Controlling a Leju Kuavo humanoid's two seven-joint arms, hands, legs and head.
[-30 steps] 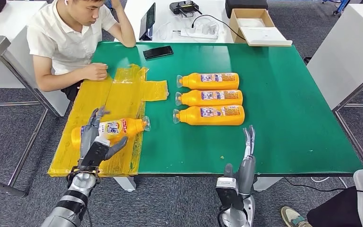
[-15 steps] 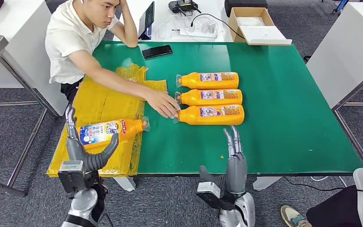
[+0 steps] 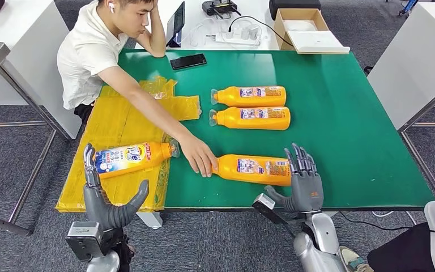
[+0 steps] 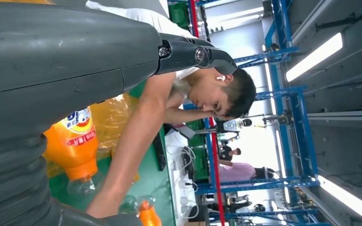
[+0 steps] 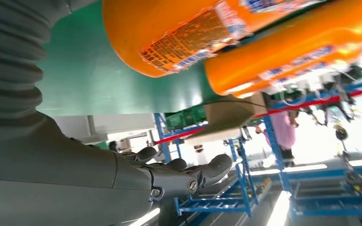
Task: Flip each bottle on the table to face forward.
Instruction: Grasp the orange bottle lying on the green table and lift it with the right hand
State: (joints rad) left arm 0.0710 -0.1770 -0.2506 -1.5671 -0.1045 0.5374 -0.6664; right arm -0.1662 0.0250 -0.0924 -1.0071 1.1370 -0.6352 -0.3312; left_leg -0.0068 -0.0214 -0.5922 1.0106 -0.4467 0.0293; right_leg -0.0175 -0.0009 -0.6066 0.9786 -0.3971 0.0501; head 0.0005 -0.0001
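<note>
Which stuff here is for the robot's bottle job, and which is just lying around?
For the job: bottle on yellow sheet, near bottle, two far bottles, right hand.
Lying about: phone, cardboard box, power strip.

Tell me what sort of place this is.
Probably a robot test lab or workshop: a green table set with identical bottles, blue metal racks under strip lights, and a person handling bottles.

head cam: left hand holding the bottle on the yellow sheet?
No. The left hand is open near the table edge, apart from the bottle lying on the yellow sheet.
</note>
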